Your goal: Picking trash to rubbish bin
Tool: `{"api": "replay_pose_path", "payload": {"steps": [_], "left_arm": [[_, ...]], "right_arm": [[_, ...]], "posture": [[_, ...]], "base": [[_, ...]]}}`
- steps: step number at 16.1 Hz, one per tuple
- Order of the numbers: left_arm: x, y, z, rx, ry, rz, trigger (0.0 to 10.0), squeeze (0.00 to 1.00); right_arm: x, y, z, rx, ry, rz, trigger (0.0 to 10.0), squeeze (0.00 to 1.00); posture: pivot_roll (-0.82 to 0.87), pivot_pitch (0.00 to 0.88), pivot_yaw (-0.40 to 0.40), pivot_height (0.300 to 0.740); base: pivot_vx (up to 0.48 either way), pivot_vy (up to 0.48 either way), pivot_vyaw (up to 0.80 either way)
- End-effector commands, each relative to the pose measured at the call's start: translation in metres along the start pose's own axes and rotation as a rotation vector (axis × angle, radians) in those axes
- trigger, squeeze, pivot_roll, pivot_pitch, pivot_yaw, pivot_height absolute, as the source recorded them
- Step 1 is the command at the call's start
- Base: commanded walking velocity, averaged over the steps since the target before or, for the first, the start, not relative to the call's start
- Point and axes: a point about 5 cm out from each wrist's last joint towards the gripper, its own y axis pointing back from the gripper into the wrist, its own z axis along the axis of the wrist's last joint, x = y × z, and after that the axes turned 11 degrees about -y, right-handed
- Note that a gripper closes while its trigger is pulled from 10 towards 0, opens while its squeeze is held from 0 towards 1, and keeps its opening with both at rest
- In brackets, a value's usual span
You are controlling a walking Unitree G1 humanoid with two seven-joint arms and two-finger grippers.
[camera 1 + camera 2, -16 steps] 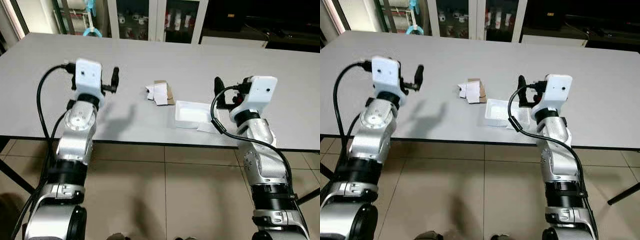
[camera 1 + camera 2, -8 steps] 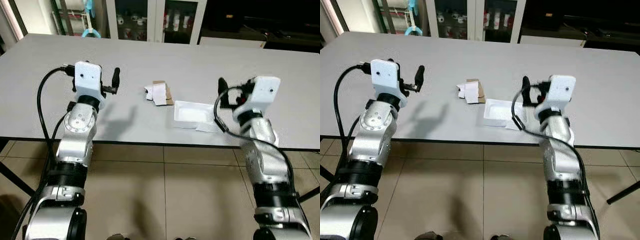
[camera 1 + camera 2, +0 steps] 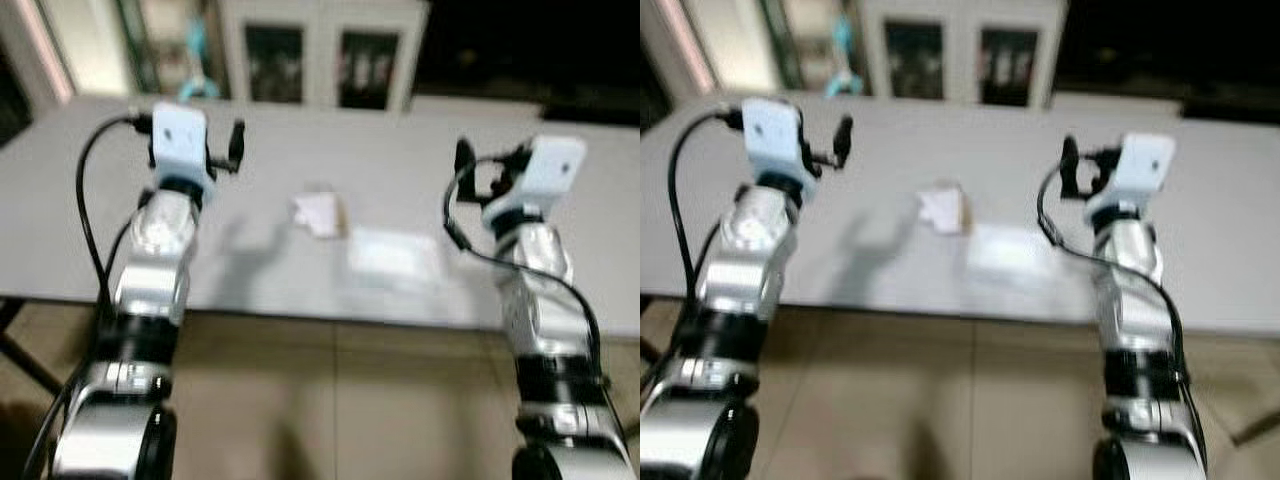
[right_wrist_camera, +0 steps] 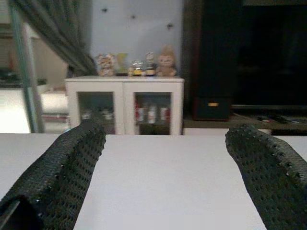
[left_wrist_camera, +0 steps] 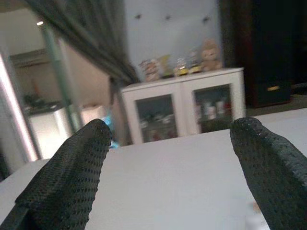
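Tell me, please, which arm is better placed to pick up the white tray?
Probably the right: the right gripper, open, hangs just beside the white tray, while the left gripper is farther off, beyond the crumpled paper.

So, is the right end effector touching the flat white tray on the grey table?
Apart. In the left eye view the right end effector is raised above the grey table, beyond the flat white tray, with bare tabletop between them.

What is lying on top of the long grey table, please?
On the long grey table lie a crumpled white paper scrap and a flat white tray. Blur hides what the tray holds. The left gripper and right gripper hover above, open and empty.
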Motion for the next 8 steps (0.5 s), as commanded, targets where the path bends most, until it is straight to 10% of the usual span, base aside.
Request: {"api": "replay_pose_path", "payload": {"steps": [1,8], "left_arm": [[0.0056,-0.0029,0.0034,0.001,0.006,0.020,10.0,0.00],[0.0030,-0.0036,0.0066,0.001,0.006,0.018,10.0,0.00]], "right_arm": [[0.0056,-0.0037,-0.0002,0.004,-0.007,0.013,10.0,0.00],[0.0084,-0.0031,-0.0020,0.009,-0.014,0.020,10.0,0.00]], "posture": [[0.00,0.045,-0.038,0.740],[-0.01,0.068,-0.035,0.740]], "base": [[0.480,0.000,0.00],[0.480,0.000,0.00]]}}
